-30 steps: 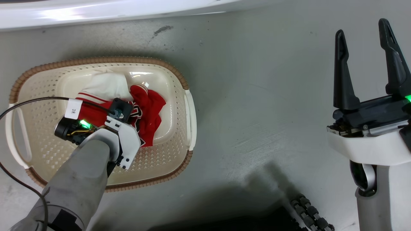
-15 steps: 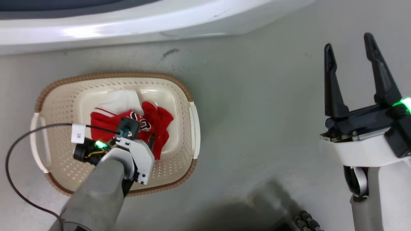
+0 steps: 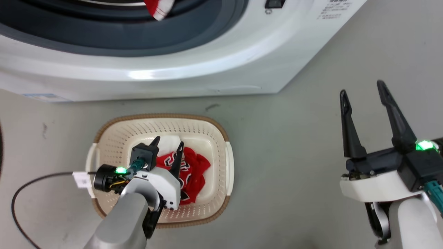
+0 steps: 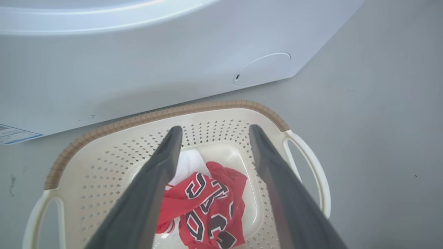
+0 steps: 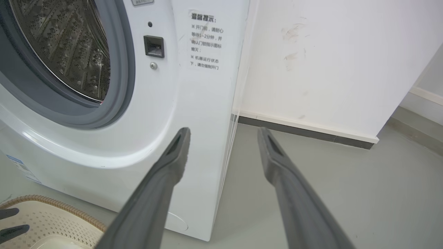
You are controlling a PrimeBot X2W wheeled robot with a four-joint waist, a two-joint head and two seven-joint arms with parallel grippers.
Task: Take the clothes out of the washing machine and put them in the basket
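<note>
Lower left of the head view: a black cable (image 3: 31, 183) loops over the grey floor (image 3: 287, 138) to the left arm's wrist.

Left of centre: the left gripper (image 3: 168, 141) hangs over the basket (image 3: 114, 141). Its fingers are spread apart with nothing clamped between them.

The basket is cream with a brown rim. It stands on the floor just in front of the washing machine (image 3: 207, 69), apart from it.

Contents of the basket: one red jersey (image 3: 193, 169) with black-and-white lettering, crumpled on the bottom. In the left wrist view the jersey shows between the two fingers, with a piece of white cloth (image 4: 188, 162) beside it.

Upper part of the frame: the washing machine, white, its grey rubber ring (image 3: 138, 38) exposed.

Top centre: a second red garment (image 3: 159, 7) with white trim lies in the mouth of the machine, cut off by the frame's edge.

Lower right: the right gripper (image 3: 362, 87) is held over bare floor, well apart from the basket. Its fingers are wide apart and hold nothing.

Right wrist view: the steel perforated drum (image 5: 65, 45) at the upper left, a printed notice (image 5: 205, 43) on the machine's front, and a white wall (image 5: 328, 52) to the right.
</note>
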